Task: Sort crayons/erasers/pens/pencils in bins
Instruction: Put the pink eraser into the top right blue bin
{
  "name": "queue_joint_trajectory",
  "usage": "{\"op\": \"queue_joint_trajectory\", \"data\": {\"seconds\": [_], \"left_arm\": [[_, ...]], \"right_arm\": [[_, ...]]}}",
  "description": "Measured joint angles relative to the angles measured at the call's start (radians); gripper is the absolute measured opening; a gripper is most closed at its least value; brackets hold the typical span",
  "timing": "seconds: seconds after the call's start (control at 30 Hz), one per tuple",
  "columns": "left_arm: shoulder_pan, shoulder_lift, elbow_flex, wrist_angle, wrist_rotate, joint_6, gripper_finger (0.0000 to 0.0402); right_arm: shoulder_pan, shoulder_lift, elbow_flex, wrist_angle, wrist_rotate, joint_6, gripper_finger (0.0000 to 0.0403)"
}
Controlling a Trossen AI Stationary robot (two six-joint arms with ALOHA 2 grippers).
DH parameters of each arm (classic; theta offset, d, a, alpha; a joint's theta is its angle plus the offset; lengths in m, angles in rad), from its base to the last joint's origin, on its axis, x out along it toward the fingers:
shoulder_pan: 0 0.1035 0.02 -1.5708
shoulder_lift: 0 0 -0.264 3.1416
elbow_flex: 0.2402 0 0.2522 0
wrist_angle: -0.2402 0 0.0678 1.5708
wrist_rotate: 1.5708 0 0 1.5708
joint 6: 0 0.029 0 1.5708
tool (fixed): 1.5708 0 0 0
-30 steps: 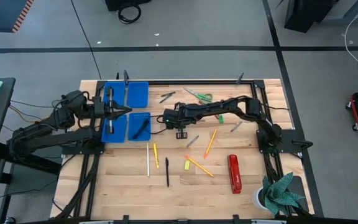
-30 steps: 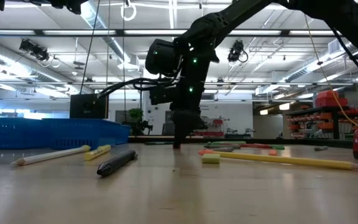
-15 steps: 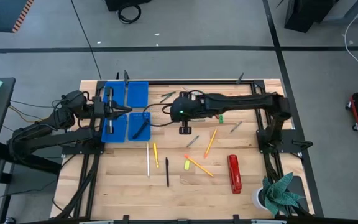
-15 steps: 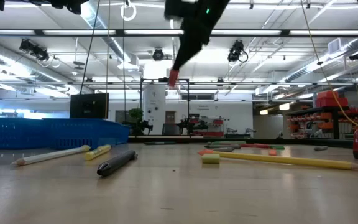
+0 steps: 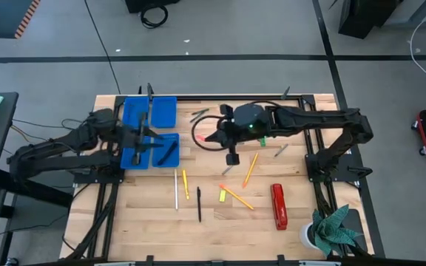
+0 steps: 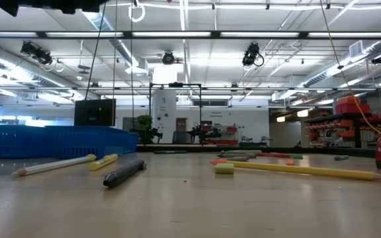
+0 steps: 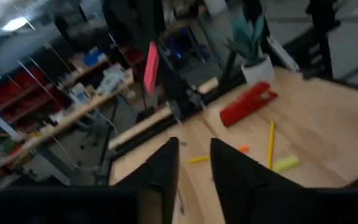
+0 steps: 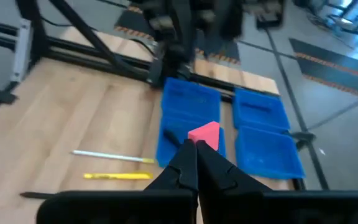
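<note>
My right gripper (image 8: pixel 196 148) hangs high over the table's middle, shut on a pink eraser (image 5: pixel 212 137), and points toward the four blue bins (image 5: pixel 149 131) at the far left. The left wrist view also shows the eraser (image 7: pixel 151 65). My left gripper (image 7: pixel 194 158) hovers over the bins (image 8: pixel 222 121), its fingers apart with nothing between them. One bin holds a dark pen (image 5: pixel 167 151). Pencils (image 5: pixel 185 184), a black pen (image 5: pixel 198 205), a yellow eraser (image 5: pixel 222 196) and a green crayon (image 5: pixel 262 140) lie flat on the wood. My right gripper pinches the pink eraser between its two fingertips; one corner of the eraser (image 8: pixel 207 132) sticks out past them. The fingers slant down toward the table's left side. The eraser is lifted well clear of the table.
A red stapler (image 5: pixel 278 206) and a potted plant (image 5: pixel 333 229) are at the near right. Green-handled scissors (image 5: pixel 237 114) lie at the far edge. In the low view a white pencil (image 6: pixel 55 165) and a black pen (image 6: pixel 124 173) lie in front of the bins (image 6: pixel 51 141).
My right gripper has risen from the table with the pink eraser, out of the low view. It has tipped from pointing down to slanting toward the bins. My left hand has shifted a little over the bins.
</note>
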Motion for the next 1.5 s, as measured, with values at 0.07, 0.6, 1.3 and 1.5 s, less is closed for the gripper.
{"op": "queue_joint_trajectory", "data": {"seconds": [0.07,0.6,1.3,1.5], "left_arm": [[-0.01,0.053,-0.001,0.025,-0.017,0.014,0.0132],[-0.047,0.398,-0.001,0.334,-0.03,0.042,0.0249],[-0.047,0.485,-0.001,0.452,-0.03,0.031,0.0154],[-0.047,0.485,-0.001,0.451,-0.03,0.031,0.009]], "right_arm": [[0.011,0.012,0.0,0.0,0.0,0.002,0.0003],[-0.023,0.163,0.0,0.029,-0.001,0.027,0.0003],[-0.036,0.163,0.0,0.042,-0.003,0.026,0.0003],[-0.037,0.163,0.0,0.042,-0.003,0.026,0.0003]]}}
